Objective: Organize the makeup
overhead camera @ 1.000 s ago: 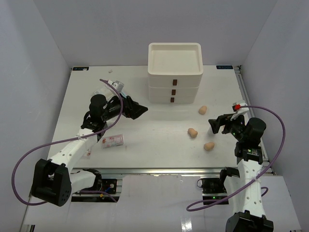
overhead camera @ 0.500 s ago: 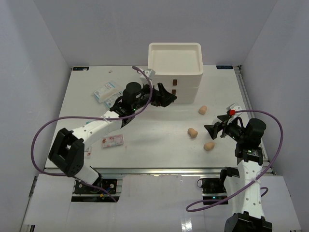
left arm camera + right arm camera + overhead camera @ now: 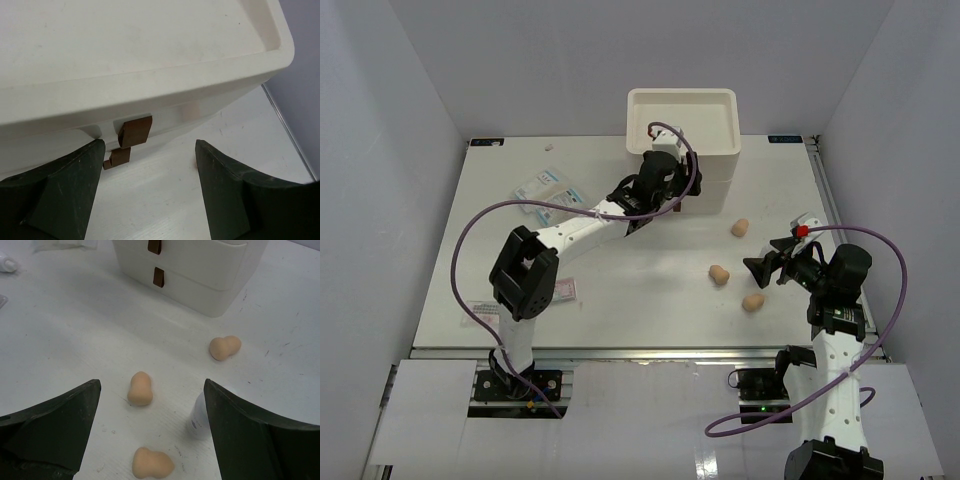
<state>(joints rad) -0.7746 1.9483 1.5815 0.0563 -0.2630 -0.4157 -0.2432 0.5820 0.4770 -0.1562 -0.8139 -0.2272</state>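
Observation:
Three tan sponges lie on the table's right part (image 3: pixel 740 228) (image 3: pixel 719 274) (image 3: pixel 753 302). My right gripper (image 3: pixel 763 270) hangs open just right of them. In its wrist view the sponges (image 3: pixel 140 388) (image 3: pixel 153 463) (image 3: pixel 225 347) lie between and beyond the open gripper (image 3: pixel 152 407), and a white tube (image 3: pixel 201 416) stands by the right finger (image 3: pixel 250 430). My left gripper (image 3: pixel 678 192) is at the front of the white drawer box (image 3: pixel 682 122), open and empty (image 3: pixel 149 152). The brown handles (image 3: pixel 135 131) are just ahead, near its left finger (image 3: pixel 70 190). Clear packets (image 3: pixel 542 188) lie at the back left.
A pink-labelled tube (image 3: pixel 563 290) lies near the front left, partly behind the left arm's elbow. The left arm stretches diagonally across the table's middle. The box's open top tray (image 3: pixel 150 75) fills the upper left wrist view. The table's right edge (image 3: pixel 825 200) runs close to the right arm.
My left arm has swung from the left of the table across to the drawer box's front, its jaws narrowing slightly. The right gripper shifted a little early on, then held still.

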